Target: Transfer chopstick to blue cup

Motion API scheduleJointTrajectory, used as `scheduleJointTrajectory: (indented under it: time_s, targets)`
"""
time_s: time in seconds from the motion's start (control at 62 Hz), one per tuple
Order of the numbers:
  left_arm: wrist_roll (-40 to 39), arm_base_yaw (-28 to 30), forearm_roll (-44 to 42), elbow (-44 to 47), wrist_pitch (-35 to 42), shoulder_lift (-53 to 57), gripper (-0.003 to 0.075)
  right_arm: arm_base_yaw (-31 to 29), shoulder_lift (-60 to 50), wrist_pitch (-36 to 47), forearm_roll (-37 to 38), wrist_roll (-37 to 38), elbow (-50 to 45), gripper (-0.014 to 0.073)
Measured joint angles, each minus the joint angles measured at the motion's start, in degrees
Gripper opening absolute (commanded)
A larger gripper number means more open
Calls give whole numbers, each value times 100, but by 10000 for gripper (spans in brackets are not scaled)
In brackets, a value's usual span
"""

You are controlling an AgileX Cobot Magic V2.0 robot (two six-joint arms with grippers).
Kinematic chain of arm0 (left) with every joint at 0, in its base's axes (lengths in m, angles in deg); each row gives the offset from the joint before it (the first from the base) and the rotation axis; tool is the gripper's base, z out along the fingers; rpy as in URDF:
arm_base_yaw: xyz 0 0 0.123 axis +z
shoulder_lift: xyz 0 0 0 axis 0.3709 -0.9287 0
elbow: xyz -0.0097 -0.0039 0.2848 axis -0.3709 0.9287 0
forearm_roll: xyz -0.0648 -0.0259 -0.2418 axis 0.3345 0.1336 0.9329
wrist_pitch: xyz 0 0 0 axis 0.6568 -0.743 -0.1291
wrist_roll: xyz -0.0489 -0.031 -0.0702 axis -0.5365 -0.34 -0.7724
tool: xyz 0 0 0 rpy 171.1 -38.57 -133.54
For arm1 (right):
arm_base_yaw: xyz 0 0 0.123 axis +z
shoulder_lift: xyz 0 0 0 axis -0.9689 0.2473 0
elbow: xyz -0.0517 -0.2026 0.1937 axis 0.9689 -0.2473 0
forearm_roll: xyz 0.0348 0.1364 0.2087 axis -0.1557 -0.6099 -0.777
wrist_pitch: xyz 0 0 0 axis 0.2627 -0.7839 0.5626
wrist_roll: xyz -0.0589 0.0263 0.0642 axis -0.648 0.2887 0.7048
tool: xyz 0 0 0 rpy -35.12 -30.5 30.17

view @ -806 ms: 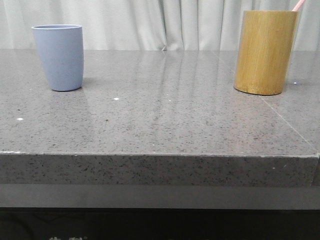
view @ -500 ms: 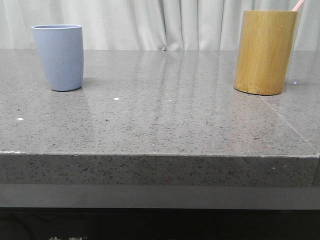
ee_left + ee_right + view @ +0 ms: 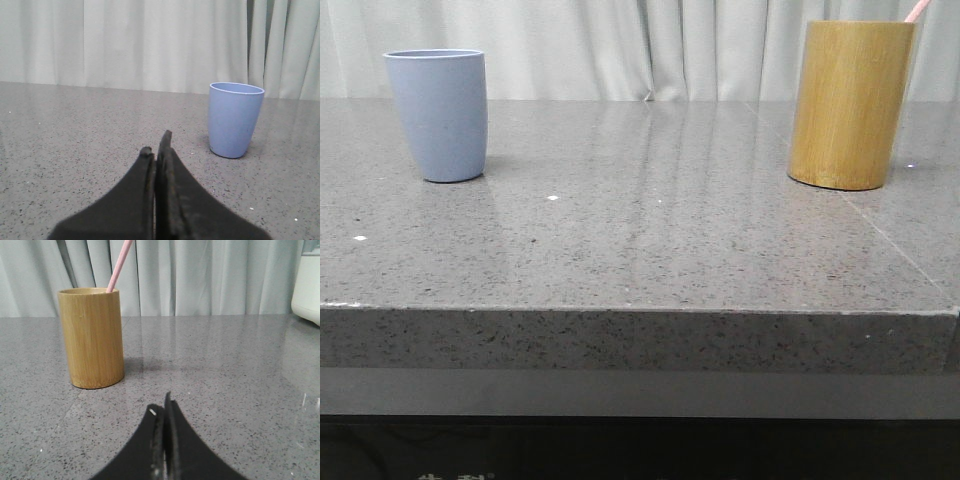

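Observation:
The blue cup (image 3: 439, 113) stands upright at the table's far left; it also shows in the left wrist view as the blue cup (image 3: 234, 119). A pale pink chopstick (image 3: 119, 266) leans out of the tan bamboo holder (image 3: 93, 337); in the front view just the chopstick tip (image 3: 916, 10) pokes above the bamboo holder (image 3: 850, 104) at the far right. My left gripper (image 3: 156, 145) is shut with nothing in it, low over the table and short of the cup. My right gripper (image 3: 161, 407) is shut and empty, some way in front of the holder.
The grey speckled stone table (image 3: 650, 230) has its front edge (image 3: 640, 310) close to the camera. A white appliance (image 3: 307, 282) stands at the edge of the right wrist view. Pale curtains hang behind the table.

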Motion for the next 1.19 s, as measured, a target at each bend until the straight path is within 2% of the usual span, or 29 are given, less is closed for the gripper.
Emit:
scheduleJointTrajectory:
  time_s: [0.21, 0.323, 0.435, 0.677, 0.935, 1.194]
  targets:
    - [0, 0, 0, -11, 103, 0, -19, 0, 0, 0, 0, 0, 0, -67]
    - [0, 0, 0, -240, -147, 0, -19, 0, 0, -146, 0, 0, 90, -67]
    - [0, 0, 0, -894, -603, 0, -19, 0, 0, -461, 0, 0, 577, -67]
    - [0, 0, 0, -2786, -1876, -548, -19, 0, 75, -1676, 0, 0, 2410, -67]
    - [0, 0, 0, -4248, -3412, -1907, -19, 0, 1281, -3089, 24, 0, 3897, -67]
    - [0, 0, 45, -4359, -3904, -2779, -19, 0, 2459, -3988, 178, 0, 4243, -67]
